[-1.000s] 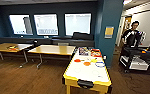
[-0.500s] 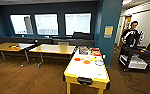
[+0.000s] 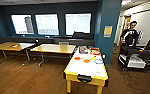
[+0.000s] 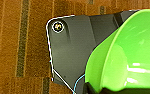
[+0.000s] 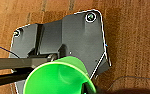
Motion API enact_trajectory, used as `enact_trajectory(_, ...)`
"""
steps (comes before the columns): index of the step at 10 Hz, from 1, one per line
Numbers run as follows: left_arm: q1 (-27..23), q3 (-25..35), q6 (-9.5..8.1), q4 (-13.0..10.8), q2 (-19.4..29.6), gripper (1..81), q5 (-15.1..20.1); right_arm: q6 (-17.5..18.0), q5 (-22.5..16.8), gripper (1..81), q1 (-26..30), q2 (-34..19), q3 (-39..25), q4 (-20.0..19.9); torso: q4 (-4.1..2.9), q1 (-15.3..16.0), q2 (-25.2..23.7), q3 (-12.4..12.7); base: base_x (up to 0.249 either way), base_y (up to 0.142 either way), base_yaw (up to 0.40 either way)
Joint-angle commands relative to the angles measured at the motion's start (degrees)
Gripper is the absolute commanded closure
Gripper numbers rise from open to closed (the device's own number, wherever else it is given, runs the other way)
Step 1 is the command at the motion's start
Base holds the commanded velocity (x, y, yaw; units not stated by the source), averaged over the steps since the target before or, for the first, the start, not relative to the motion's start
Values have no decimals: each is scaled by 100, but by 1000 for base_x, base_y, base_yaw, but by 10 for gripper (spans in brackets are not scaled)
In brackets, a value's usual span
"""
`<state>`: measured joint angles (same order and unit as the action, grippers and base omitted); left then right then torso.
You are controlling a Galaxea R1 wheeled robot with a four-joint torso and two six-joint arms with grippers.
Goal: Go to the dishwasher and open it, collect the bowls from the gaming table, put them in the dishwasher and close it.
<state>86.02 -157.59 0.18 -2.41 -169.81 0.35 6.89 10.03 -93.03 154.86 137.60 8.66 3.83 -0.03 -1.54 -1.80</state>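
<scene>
Bright green bowl (image 4: 131,55), cream-topped yellow-edged gaming table (image 3: 87,68), orange and red bowls (image 3: 86,60), brown carpeted floor (image 3: 28,77).

Left wrist hangs over the carpeted floor, dark wrist plate in view. Right wrist likewise over the floor, jointed bar alongside its plate. Finger positions on both arms not discernible.

I can read no text, number or brand anywhere. A yellow sign (image 3: 107,31) hangs on the teal pillar (image 3: 108,22) ahead of me, but any wording on it is too blurred to make out. The boxes (image 3: 89,50) on the gaming table (image 3: 87,67) may carry print; I cannot tell.
</scene>
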Motion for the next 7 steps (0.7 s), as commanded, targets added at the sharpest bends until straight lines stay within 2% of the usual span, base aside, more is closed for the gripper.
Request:
enact_trajectory(1, -282, -457, 26, -93, -202, 811, 316, -12, -265, 811, 192, -110, 47, 84, 0, 3, 0, 0, -97, 0, 0)
enact_trajectory(5, -282, -457, 34, -93, -202, 811, 316, -12, -265, 811, 183, -128, 47, 84, 0, 3, 0, 0, -95, 0, 0)
enact_trajectory(7, -282, -449, 34, -84, -167, 811, 307, -12, -265, 811, 191, -119, 47, 84, 0, 3, -5, 2, 0, 0, 0)
